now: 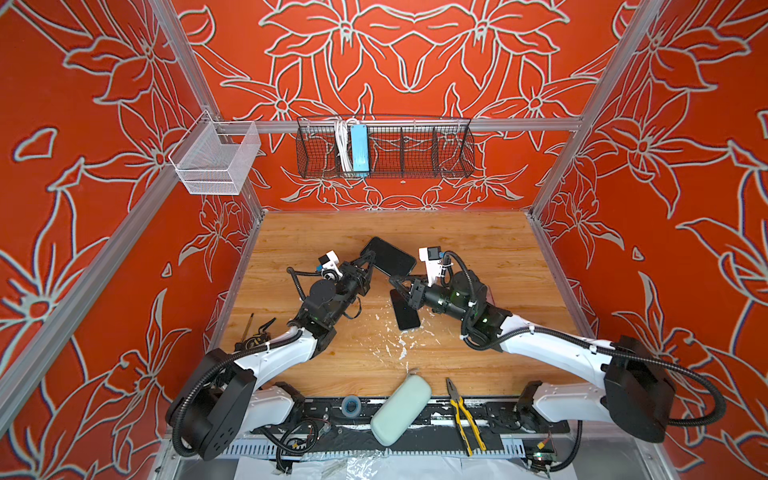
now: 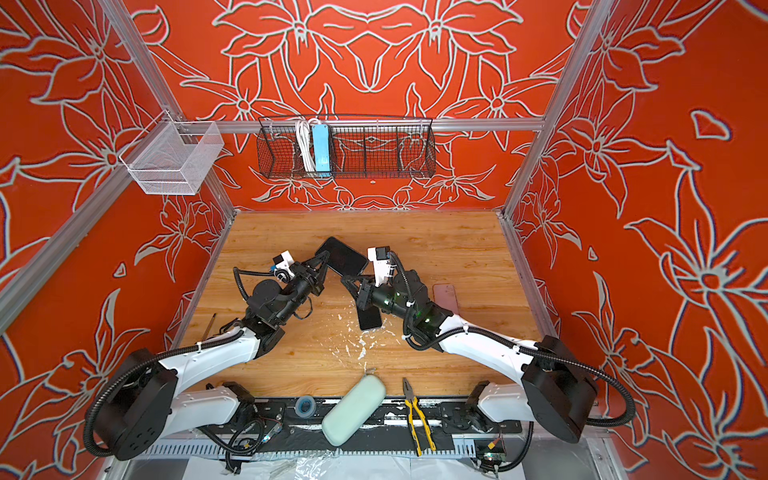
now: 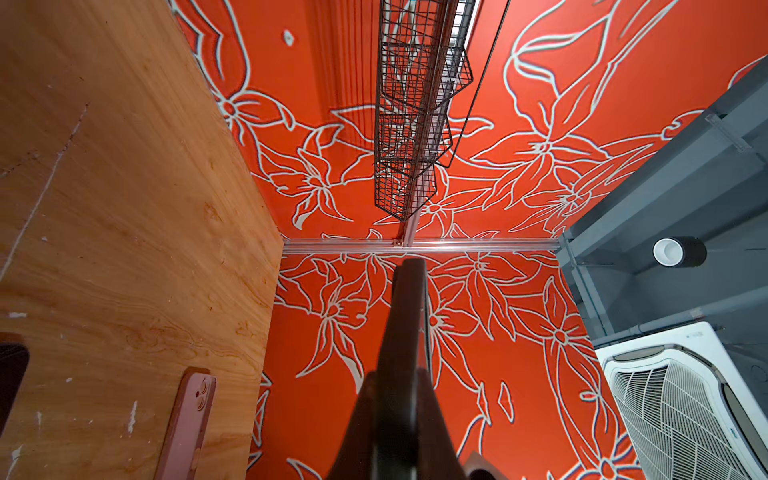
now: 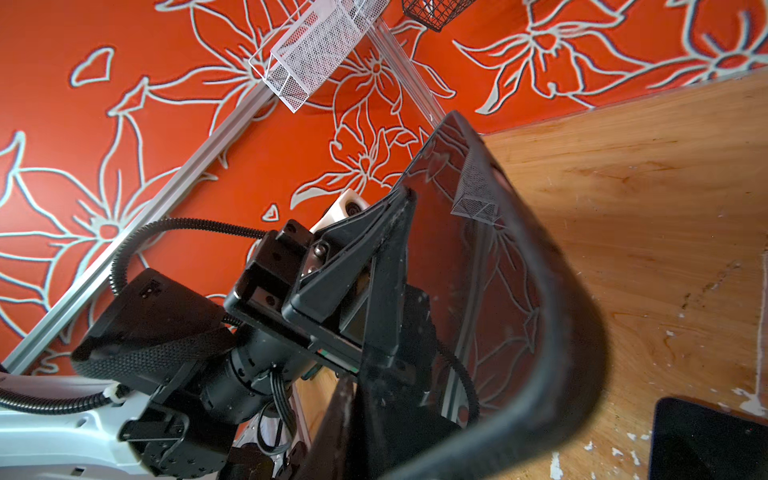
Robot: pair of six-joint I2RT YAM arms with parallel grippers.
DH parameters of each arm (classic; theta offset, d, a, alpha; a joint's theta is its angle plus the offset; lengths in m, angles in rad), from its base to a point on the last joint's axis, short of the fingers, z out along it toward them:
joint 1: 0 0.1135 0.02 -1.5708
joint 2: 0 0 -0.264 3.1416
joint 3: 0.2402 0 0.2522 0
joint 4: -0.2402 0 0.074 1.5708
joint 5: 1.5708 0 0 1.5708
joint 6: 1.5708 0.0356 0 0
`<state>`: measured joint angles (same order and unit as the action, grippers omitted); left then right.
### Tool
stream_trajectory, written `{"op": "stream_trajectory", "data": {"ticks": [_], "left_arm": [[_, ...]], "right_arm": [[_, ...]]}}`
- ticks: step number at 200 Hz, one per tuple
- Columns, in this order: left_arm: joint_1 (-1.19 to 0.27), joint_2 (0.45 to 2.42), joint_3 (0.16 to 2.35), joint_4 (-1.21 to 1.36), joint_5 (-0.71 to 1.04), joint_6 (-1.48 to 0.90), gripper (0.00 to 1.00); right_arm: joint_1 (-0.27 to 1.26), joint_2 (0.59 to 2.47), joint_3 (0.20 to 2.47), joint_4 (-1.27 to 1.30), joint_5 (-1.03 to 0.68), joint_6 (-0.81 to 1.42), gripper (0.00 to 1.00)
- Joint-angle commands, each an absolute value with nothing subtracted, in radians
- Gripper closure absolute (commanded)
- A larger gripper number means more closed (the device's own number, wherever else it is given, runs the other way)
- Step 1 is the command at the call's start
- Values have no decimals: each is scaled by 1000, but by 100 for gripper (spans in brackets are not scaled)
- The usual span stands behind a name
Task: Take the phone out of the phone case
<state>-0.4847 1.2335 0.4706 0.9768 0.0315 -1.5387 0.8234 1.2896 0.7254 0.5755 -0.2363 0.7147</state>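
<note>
Held clear above the wooden counter (image 1: pixel 478 249): glossy black phone in a black rubber-rimmed case (image 1: pixel 388 255), long axis running far-left to near-right in both top views. The left gripper (image 1: pixel 370 261) has its fingers clamped on the far-left end. The right gripper (image 1: pixel 394 279) is pinched shut at the near end. Can't tell whether the right holds the rim only or the phone too. A second dark phone (image 1: pixel 409 318) lies flat, partly hidden under the right arm.

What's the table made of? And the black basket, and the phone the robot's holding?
Table: probably wood or wood-look laminate; grain lines show. Black basket: thin metal wire, probably painted; open grid. Phone: glossy glass-like screen mirroring the flowered wall; case rim matte, maybe rubbery.
</note>
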Motion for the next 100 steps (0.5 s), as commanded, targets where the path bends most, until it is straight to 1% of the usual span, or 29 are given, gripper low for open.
{"op": "stream_trajectory", "data": {"ticks": [1,41,72,100], "left_arm": [[-502,1225,508,960,29,-1494,100],[-502,1206,514,943,26,-1503,100],[-502,1191,510,937,18,-1496,100],[-502,1196,512,959,26,-1488,100]], "right_arm": [[831,1297,725,451,-131,541,86],[836,1298,709,454,-117,509,86],[836,1295,700,456,-132,543,85],[831,1289,696,471,-182,605,83]]}}
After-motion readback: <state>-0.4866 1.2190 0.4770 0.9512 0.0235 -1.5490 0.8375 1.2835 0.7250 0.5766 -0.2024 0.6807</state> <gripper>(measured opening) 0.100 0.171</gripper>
